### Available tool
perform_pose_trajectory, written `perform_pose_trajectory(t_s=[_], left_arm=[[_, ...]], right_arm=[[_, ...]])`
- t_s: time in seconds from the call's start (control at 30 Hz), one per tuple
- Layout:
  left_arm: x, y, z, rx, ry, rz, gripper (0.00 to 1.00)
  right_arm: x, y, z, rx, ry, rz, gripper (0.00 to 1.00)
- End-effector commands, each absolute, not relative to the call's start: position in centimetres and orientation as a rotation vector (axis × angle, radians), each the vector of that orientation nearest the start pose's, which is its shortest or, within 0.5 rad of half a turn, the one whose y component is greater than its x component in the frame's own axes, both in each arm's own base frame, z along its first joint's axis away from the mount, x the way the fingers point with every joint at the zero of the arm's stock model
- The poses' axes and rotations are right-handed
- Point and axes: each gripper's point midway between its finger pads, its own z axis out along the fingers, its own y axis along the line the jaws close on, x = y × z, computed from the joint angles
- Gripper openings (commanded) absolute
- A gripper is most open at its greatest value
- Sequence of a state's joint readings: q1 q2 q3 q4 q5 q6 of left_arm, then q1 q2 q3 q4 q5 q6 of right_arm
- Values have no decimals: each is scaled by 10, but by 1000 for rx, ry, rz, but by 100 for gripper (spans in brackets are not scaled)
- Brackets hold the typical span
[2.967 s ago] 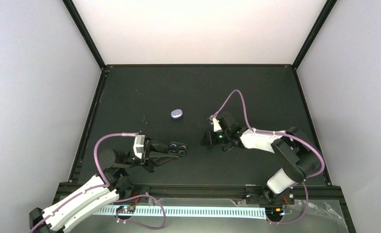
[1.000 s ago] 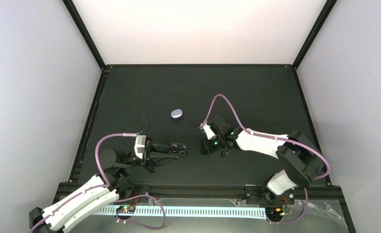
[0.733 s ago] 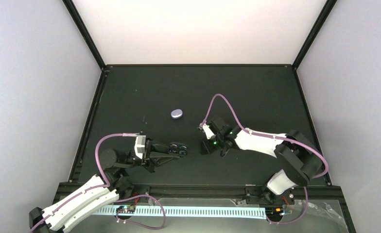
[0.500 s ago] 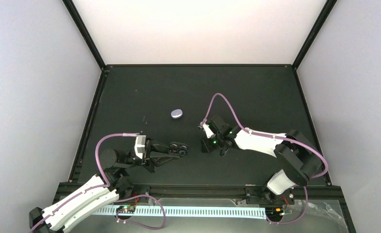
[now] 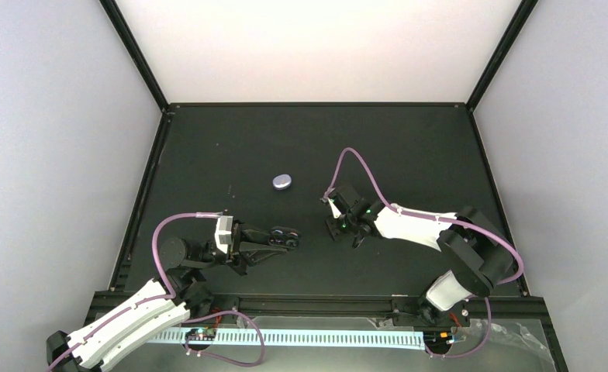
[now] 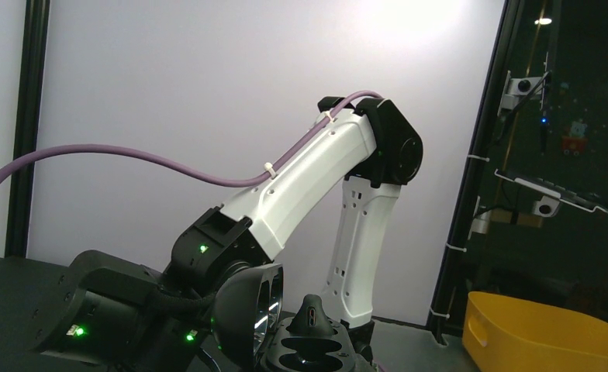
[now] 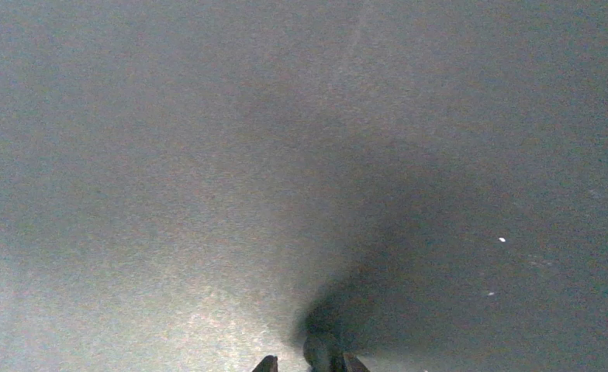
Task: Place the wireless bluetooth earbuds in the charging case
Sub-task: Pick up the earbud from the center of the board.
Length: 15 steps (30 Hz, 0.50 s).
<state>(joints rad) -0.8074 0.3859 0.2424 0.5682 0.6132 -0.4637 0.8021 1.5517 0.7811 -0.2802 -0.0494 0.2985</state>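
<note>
The black charging case [image 5: 287, 232] lies open in my left gripper [image 5: 276, 241], which is shut on it. In the left wrist view its lid [image 6: 243, 318] stands up on the left. Its base [image 6: 315, 355] shows two empty wells, with a small black nub [image 6: 309, 310] standing at the far end. I cannot tell what the nub is. My right gripper [image 5: 334, 229] points down at the table, right of the case. In its wrist view a small dark earbud [image 7: 320, 353] sits between the fingertips. It lies against the right one, with a gap to the left one. The right gripper [image 7: 306, 362] is narrowly open.
A closed purple-grey oval case [image 5: 282, 182] lies on the black table [image 5: 231, 147] behind the grippers. The right arm's white links [image 6: 309, 182] fill the middle of the left wrist view. A yellow bin [image 6: 541, 333] stands beyond the table.
The right gripper has narrowed its jaws and shifted slightly right and away from the case. The left arm and the open case have not moved.
</note>
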Motion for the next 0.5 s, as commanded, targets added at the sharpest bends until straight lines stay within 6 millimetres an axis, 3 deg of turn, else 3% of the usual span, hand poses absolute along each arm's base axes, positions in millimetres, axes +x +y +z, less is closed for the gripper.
perform_pose_trajectory(t_s=[0.0,0.47], left_arm=[[80,-227,333,801,1075,-1428,2],[80,-227,333,801,1077,-1429,1]], right_arm=[[247,249,35,-644,2597,340,20],[246,252,38,-652,2585,370,3]])
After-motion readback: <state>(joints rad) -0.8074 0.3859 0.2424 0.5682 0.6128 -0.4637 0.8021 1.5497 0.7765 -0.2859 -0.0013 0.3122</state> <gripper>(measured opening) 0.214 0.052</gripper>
